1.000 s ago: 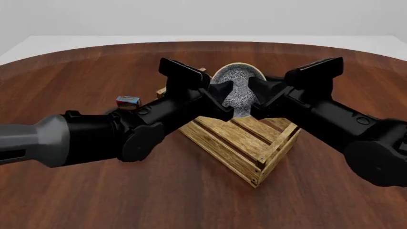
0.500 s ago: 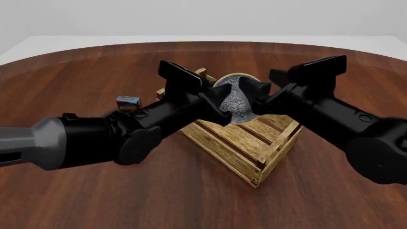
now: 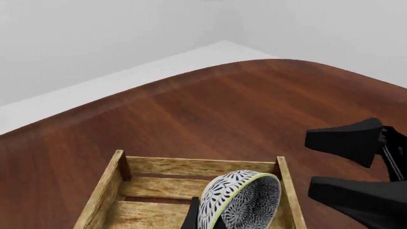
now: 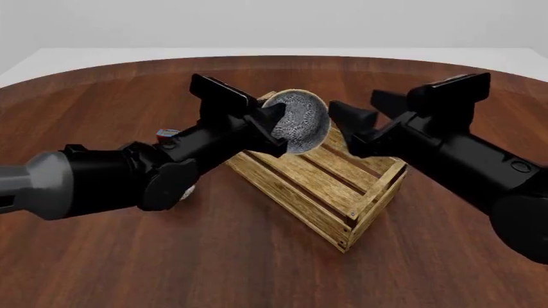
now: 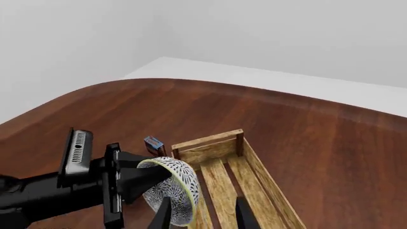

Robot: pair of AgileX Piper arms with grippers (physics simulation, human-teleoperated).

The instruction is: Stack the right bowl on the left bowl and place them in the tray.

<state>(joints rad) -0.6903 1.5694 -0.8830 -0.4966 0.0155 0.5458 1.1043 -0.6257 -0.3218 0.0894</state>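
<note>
We saw the left gripper [image 4: 276, 126] clamped on the rim of a patterned bowl [image 4: 299, 120], holding it tilted on edge above the far end of the tray [image 4: 330, 186]. The right gripper [image 4: 347, 125] was just beside the bowl, its fingers spread and holding nothing. A small blue-topped box [image 4: 166, 134] sat on the wooden surface [image 4: 256, 256], partly hidden behind the left arm. No writing was legible.

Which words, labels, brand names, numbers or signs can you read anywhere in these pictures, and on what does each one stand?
None can be read.
The small blue-topped box may carry print, but it is too small and blurred to tell.
The bowl bears only a black-and-white pattern.
The wooden tray shows no markings.
</note>
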